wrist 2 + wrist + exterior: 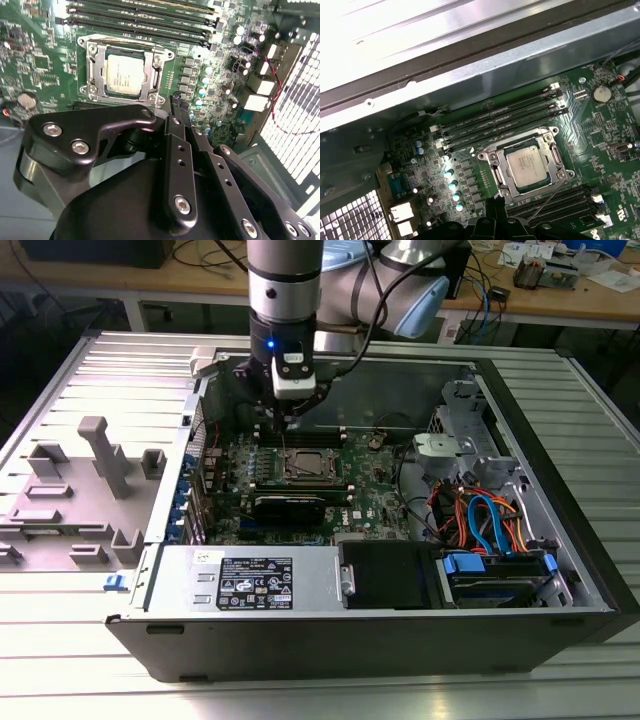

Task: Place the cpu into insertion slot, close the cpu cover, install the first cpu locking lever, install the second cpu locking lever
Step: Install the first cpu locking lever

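The pincer (284, 421) hangs over the green motherboard (372, 502) inside an open computer case (400, 635) that lies on the ribbed metal desk (120, 370). In the second wrist view its black fingers (178, 165) come together at the tips with nothing between them, just beside the insertion slot (125, 39) and not touching it. The cpu (125, 75) sits flat in that slot, and the cpu cover (98, 70) lies down around it, so the chip shows through the window. In the first wrist view a thin metal rod (547, 198) slants out from the socket's corner across the nearby memory slots (555, 202).
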